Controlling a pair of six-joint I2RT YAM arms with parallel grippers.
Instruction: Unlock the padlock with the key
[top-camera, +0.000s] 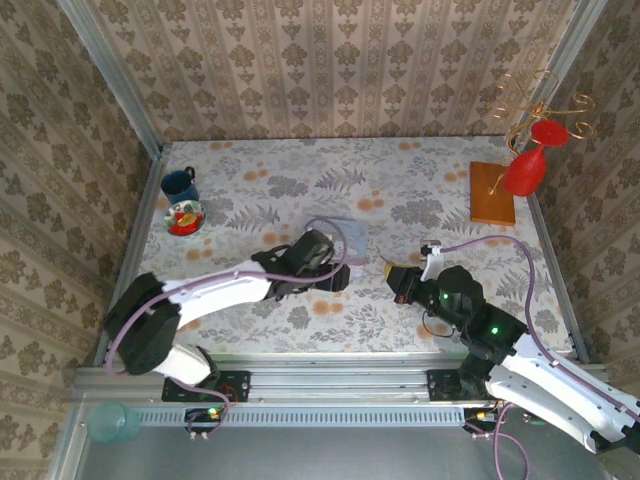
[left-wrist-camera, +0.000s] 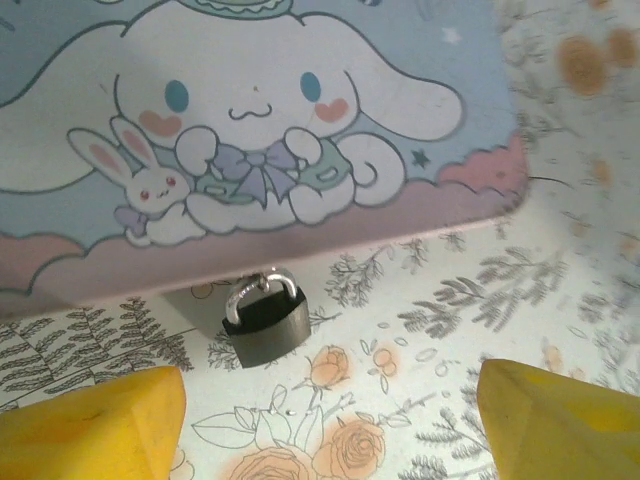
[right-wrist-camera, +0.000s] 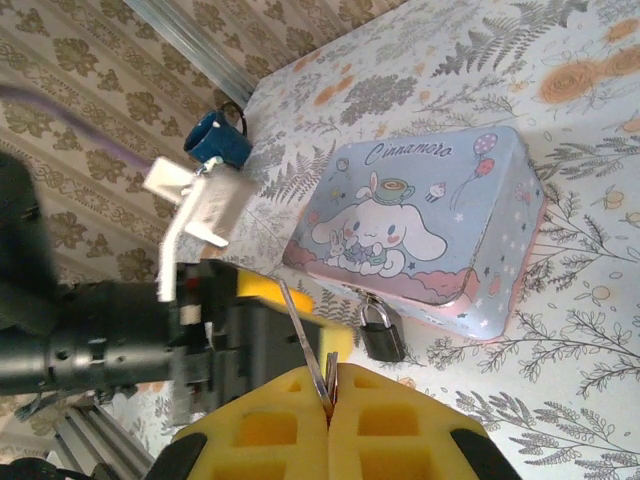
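Padlock (left-wrist-camera: 264, 325) just beyond left gripper (left-wrist-camera: 325, 422)

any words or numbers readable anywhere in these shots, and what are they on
"Cinnamoro": cursive script along the top of the lid of the tin box, seen in the right wrist view; any letters after that are unclear.
On the padlock: no marking can be read.
Nothing else is legible.

padlock (left-wrist-camera: 263, 325) front: bare table (left-wrist-camera: 440, 310) open | behind: tin box (left-wrist-camera: 250, 150) blocks | flanks: left pincer (left-wrist-camera: 325, 405)
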